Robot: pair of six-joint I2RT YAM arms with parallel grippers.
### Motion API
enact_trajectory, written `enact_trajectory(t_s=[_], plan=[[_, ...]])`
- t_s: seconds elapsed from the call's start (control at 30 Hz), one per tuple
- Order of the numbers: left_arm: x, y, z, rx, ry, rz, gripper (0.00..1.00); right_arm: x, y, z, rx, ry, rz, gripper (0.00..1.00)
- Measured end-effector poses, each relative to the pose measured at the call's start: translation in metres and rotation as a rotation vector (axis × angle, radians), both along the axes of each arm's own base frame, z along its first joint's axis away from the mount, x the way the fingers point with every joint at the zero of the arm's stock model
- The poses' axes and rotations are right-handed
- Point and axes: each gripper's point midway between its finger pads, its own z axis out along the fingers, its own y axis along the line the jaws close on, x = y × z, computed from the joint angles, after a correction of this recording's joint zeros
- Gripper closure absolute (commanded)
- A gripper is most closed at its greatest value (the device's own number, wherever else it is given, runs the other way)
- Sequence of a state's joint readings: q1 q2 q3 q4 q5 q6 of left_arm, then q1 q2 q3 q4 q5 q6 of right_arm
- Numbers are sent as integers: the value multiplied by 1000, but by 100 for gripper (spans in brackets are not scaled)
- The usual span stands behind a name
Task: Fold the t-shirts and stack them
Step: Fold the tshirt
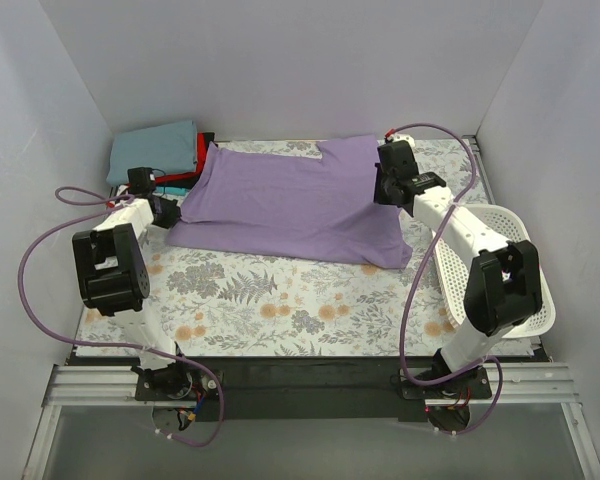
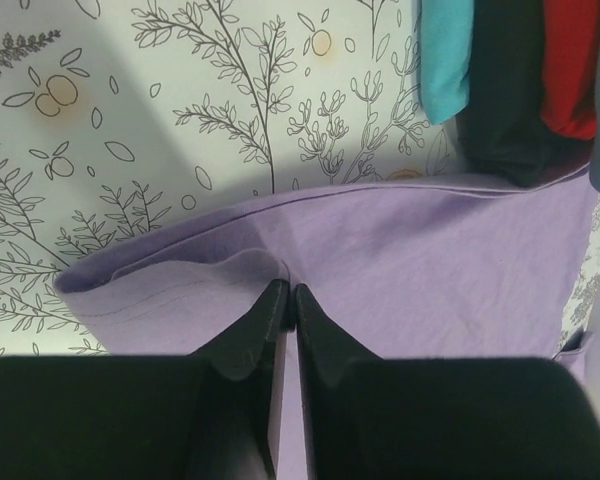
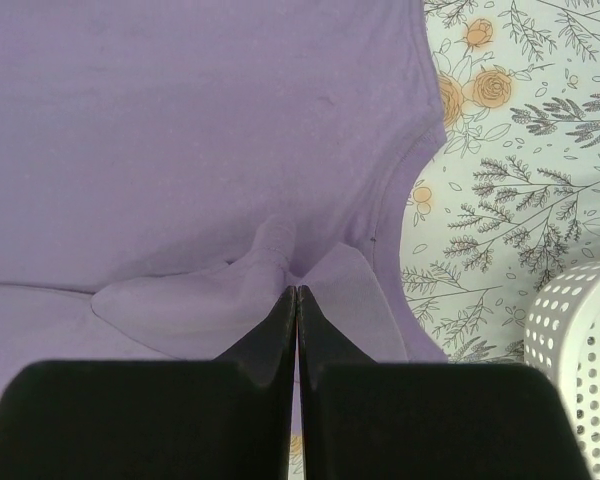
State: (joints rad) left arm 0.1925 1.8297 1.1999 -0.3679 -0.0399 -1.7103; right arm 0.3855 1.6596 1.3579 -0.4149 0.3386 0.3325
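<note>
Shirt status for you: your lavender shirt (image 1: 290,200) lies spread across the back half of the floral table cover (image 1: 280,300), mostly flat with a few wrinkles. Your left gripper (image 2: 285,298) is pinched tight on a fold of cloth at the shirt's left edge. Your right gripper (image 3: 296,295) is clamped the same way on a bunched bit by the sleeve on the right side. The folded stack (image 1: 160,150) sits in the back left corner, grey-blue on top, right up against the lavender one. The mesh basket (image 1: 525,250) stands off to the right.
</note>
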Motion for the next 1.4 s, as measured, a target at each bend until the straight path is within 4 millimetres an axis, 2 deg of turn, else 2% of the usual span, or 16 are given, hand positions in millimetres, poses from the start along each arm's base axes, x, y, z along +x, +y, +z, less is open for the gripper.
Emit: enact_trajectory(t_s=[0.43,0.63,0.73,0.87,1.0,1.17,1.4], plan=[[15,3,2,7,-37,-3,76,8,-1,-14,-38,24,4,99],[16,3,3,8,-47,-3,76,16,3,-15,-38,19,8,99],[12,2,0,5,-43,-4,75,24,6,-16,-39,14,12,99],[-6,-1,-8,-2,-13,-3,76,31,9,-18,-43,12,22,99],[-15,-3,-14,-5,5,-2,76,37,12,-22,-45,18,31,99],[-16,-4,-15,-12,5,-6,76,37,13,-32,-51,39,34,99],[-15,-6,-15,-19,3,-9,76,36,14,-28,-43,30,38,99]])
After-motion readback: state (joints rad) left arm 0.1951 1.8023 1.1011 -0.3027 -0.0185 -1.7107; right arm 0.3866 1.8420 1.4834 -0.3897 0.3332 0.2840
